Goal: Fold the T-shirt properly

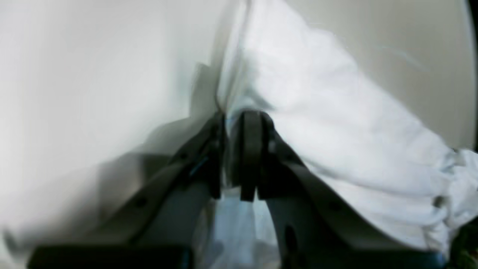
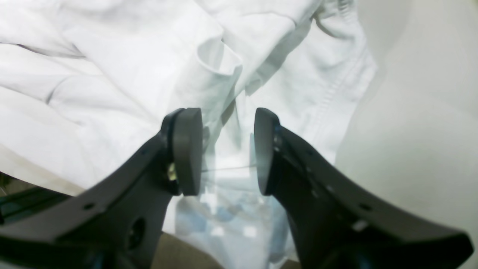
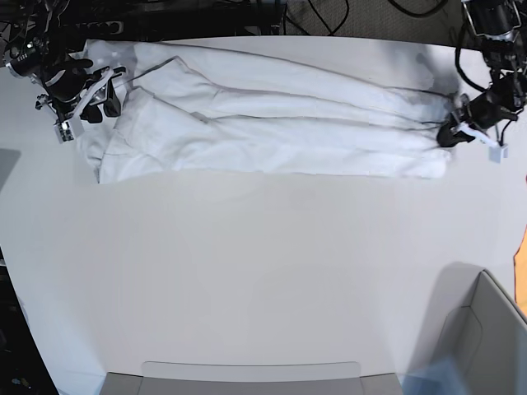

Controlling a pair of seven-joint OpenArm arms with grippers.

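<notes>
Tabletop nearest, then towards its far edge the T-shirt, in a long bunched strip, long axis running side to side, neck direction impossible to tell. At its ends, left gripper closed on a pinch of cloth, right gripper parted moderately, gripping nothing. Apparently mid-fold, gathering layers; next, probably open the left gripper, leaving the cloth lying on the table.
</notes>
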